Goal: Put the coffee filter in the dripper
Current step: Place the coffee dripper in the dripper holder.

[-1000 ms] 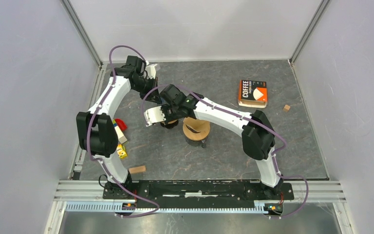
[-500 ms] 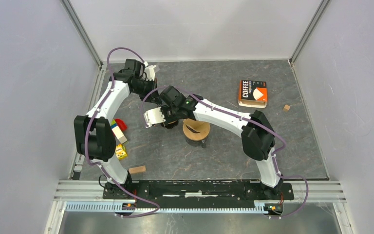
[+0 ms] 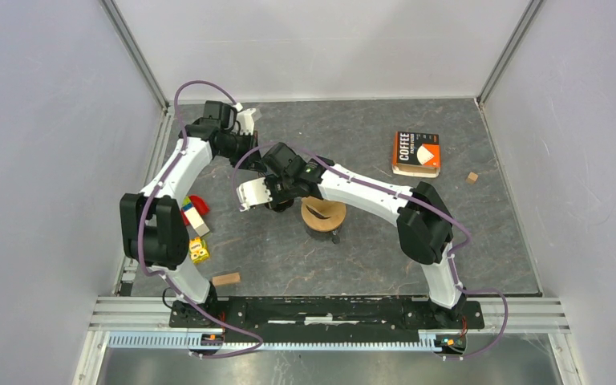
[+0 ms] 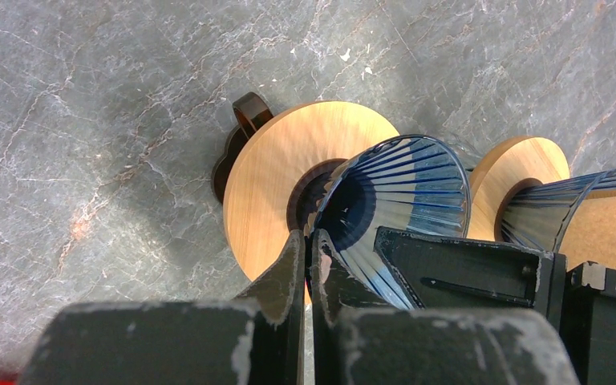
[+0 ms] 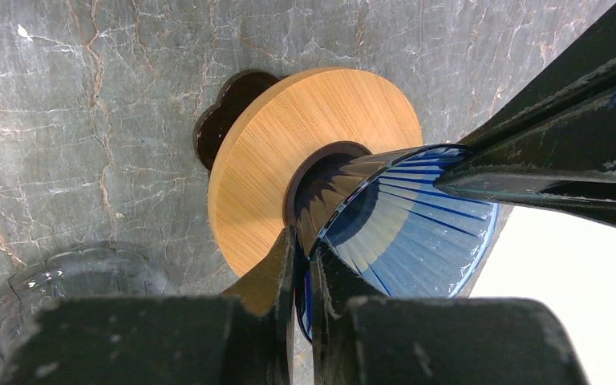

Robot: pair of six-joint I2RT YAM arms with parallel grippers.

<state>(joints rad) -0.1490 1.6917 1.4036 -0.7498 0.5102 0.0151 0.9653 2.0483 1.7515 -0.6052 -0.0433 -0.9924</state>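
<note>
My right gripper (image 3: 277, 200) (image 5: 303, 241) is shut on the rim of a blue ribbed glass dripper (image 5: 417, 224) with a round wooden collar (image 5: 289, 152). It holds the dripper above the table left of centre. The dripper also shows in the left wrist view (image 4: 401, 184). My left gripper (image 3: 245, 144) (image 4: 309, 241) is shut on its rim too. A second wooden-collared dripper (image 3: 323, 210) (image 4: 521, 168) stands at the centre. The coffee filter pack (image 3: 415, 154) lies at the back right. I see no loose filter clearly.
Coloured blocks (image 3: 194, 215) and a yellow toy (image 3: 200, 253) lie at the left edge, a wooden block (image 3: 226, 279) at the front left, and a small wooden cube (image 3: 472, 177) at the right. A clear glass vessel (image 5: 64, 297) sits beside the held dripper.
My left gripper has stayed close beside the right gripper. My right gripper has stayed in place with the dripper.
</note>
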